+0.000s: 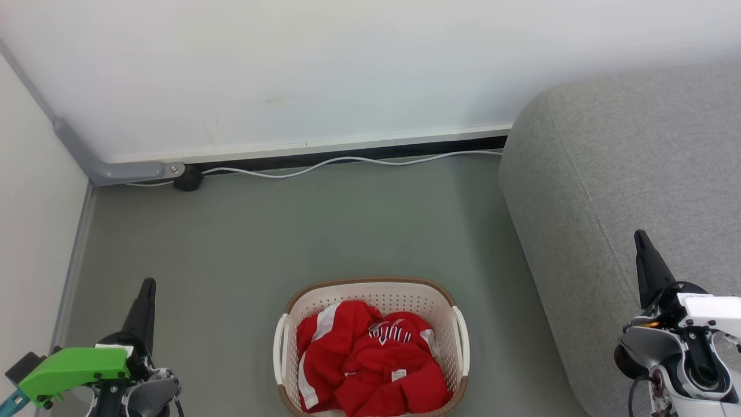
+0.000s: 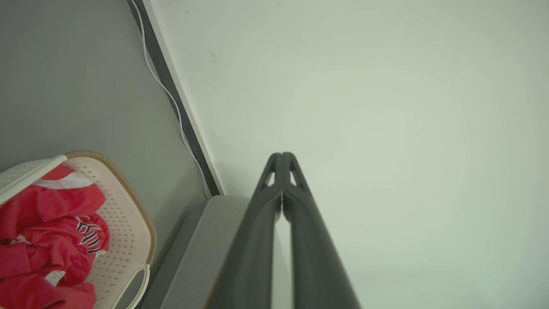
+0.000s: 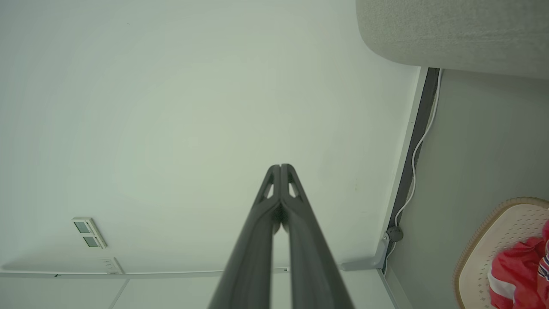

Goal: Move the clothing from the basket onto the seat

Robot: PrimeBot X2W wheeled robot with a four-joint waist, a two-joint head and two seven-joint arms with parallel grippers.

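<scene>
Grey-green floor (image 1: pixel 278 231) meeting a white wall (image 1: pixel 289 69), with a white cable (image 1: pixel 347 160) trailing along the dark skirting and a grey conduit (image 1: pixel 116 172) bent into the left corner. On that floor, low in the middle of the head view, the basket (image 1: pixel 370 285): cream, perforated, brown-rimmed, a white handle on each side. Inside it, the clothing (image 1: pixel 370 365): bright red, crumpled in a heap, white stripes down the left fold, black-and-white striped trim near the top, a small white label facing up, all within the rim. Right of the basket, near but apart, the seat (image 1: pixel 637 162): light grey upholstery, rounded corner, one seam line.

Left hand (image 1: pixel 149 282) at the lower left over bare floor, well apart from the basket, long dark fingers pressed together to a point, gripping nothing. Right hand (image 1: pixel 640 234) at the lower right, seen against the seat's fabric, likewise closed tip to tip and empty; contact with the seat impossible to tell.

From the left wrist, closed fingers aimed at the wall, basket and clothing at the lower left. From the right wrist, the same closed pair against the wall, seat at the upper right, two small wall fittings (image 3: pixel 90 231) at the lower left.
</scene>
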